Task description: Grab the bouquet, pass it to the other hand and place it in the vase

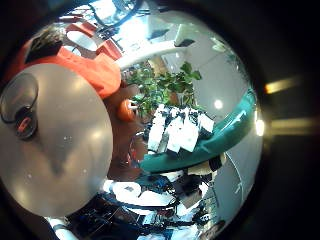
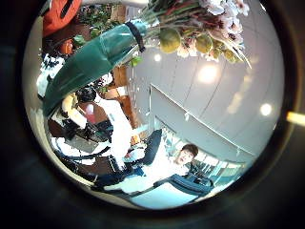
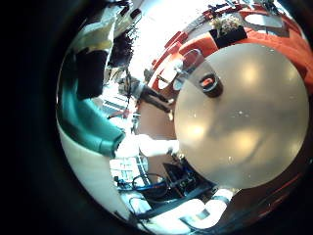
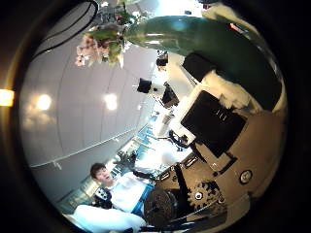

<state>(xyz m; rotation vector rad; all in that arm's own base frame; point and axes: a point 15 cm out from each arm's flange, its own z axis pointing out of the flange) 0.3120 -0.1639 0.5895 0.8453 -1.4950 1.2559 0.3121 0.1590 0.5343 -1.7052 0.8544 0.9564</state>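
The bouquet is held up in the air, well above the round table (image 3: pixel 245 127). Its wrapped stem (image 2: pixel 95 57) runs close past my left palm, and the flowers (image 2: pixel 195 29) stand out beyond it against the ceiling. A hand (image 1: pixel 180 130) of white and black parts sits against the wrap (image 1: pixel 215 135). In the right thumb side view my right hand's fingers (image 4: pixel 209 107) reach up to the wrap (image 4: pixel 204 39) and curl at it, with the flowers (image 4: pixel 102 44) further out. The dark vase (image 3: pixel 208 83) stands upright on the table, also seen as vase (image 1: pixel 22 108). My left hand's own fingers do not show.
Red chairs (image 1: pixel 85 60) stand beyond the round table (image 1: pixel 60 150). A leafy potted plant (image 1: pixel 165 85) is on the floor beside it.
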